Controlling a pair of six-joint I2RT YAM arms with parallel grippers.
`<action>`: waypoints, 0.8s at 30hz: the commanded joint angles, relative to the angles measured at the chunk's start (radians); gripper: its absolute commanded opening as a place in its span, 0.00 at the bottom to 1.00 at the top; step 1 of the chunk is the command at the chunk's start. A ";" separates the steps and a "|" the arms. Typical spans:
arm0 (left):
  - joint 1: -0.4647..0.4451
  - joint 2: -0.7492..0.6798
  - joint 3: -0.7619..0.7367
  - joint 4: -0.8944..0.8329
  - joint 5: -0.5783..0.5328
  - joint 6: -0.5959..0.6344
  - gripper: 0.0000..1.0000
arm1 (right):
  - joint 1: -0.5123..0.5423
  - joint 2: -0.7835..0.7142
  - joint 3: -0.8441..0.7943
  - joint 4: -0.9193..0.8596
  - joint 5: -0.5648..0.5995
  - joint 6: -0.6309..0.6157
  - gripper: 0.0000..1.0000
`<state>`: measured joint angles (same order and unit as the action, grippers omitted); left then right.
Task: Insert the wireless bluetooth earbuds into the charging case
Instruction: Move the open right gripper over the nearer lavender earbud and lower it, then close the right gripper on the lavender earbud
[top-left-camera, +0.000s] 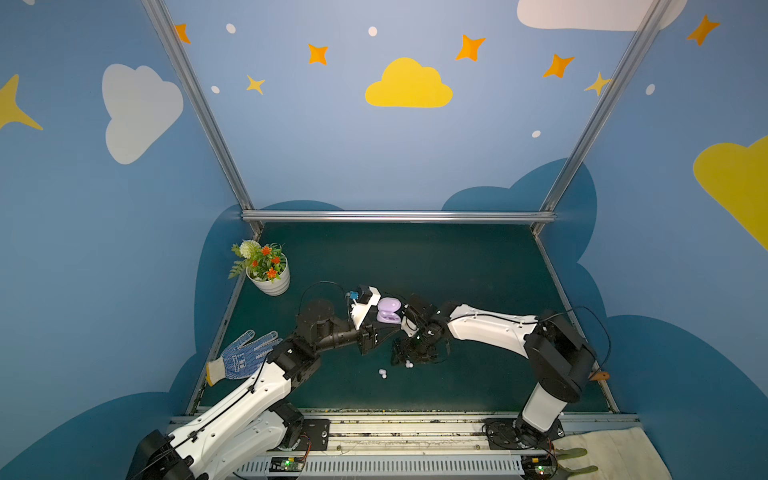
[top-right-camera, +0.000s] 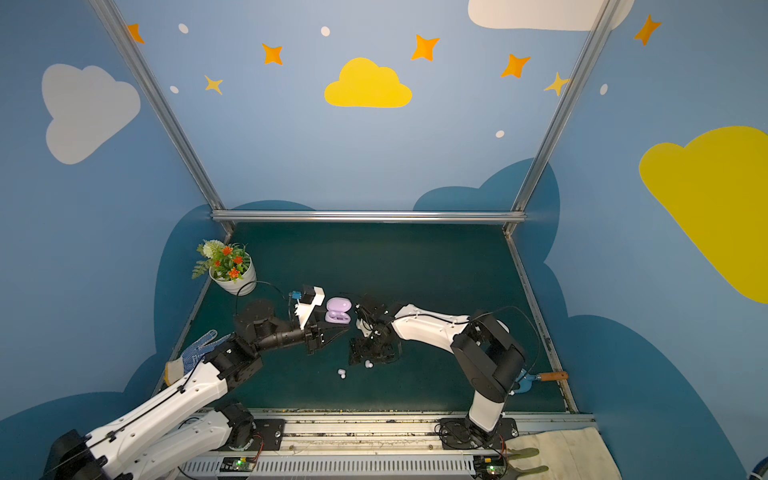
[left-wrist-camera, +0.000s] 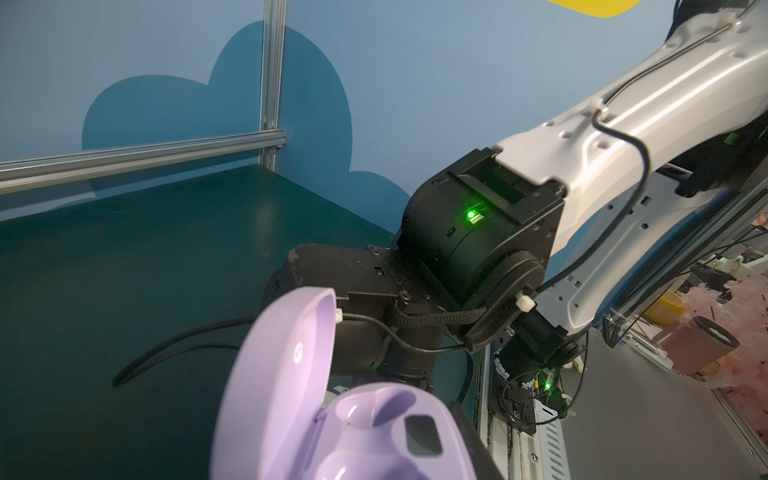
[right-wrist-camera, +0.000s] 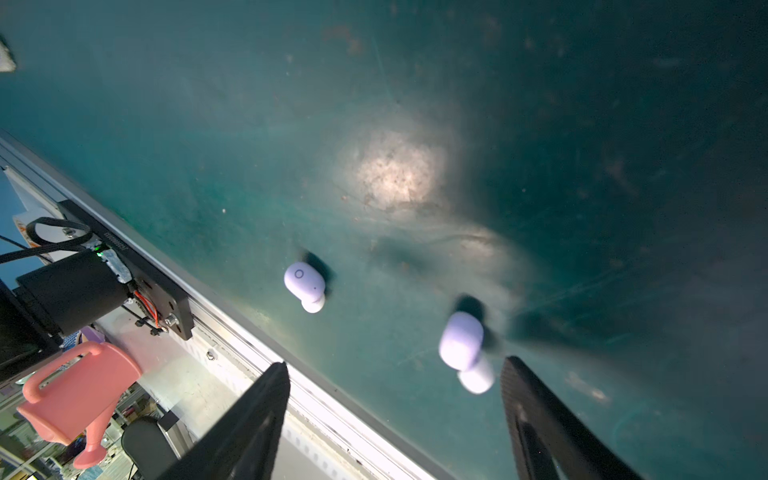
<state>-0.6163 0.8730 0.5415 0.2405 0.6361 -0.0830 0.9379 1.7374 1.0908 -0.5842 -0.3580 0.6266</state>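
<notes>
In both top views the left tool (top-left-camera: 391, 323) clenches the open lavender charging case (top-left-camera: 388, 311) at mid-worktop (top-left-camera: 457, 257). Two earbuds (top-left-camera: 382, 374) lie at its 6 o'clock, by the right tool (top-left-camera: 405, 358). Left wrist view: the case's lid (left-wrist-camera: 270, 374) stands raised. Right wrist view: the right tool is released, with one earbud (right-wrist-camera: 461, 347) between its parted jaws.

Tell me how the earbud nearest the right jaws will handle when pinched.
The earbud looks smooth and rounded, so it may slip from a pinch. Tiny, it's probably light; a nudge could roll it across the table.
</notes>
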 joint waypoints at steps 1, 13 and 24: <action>0.000 -0.021 -0.009 -0.008 -0.016 0.003 0.22 | 0.007 -0.022 0.040 -0.069 0.071 0.010 0.78; 0.023 -0.120 -0.023 -0.159 -0.117 -0.078 0.22 | 0.042 -0.014 0.022 -0.063 0.189 0.019 0.68; 0.023 -0.214 -0.019 -0.289 -0.177 -0.099 0.21 | 0.050 0.017 0.038 -0.084 0.233 -0.037 0.46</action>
<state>-0.5957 0.6785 0.5255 -0.0086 0.4839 -0.1677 0.9802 1.7370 1.1126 -0.6346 -0.1627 0.6140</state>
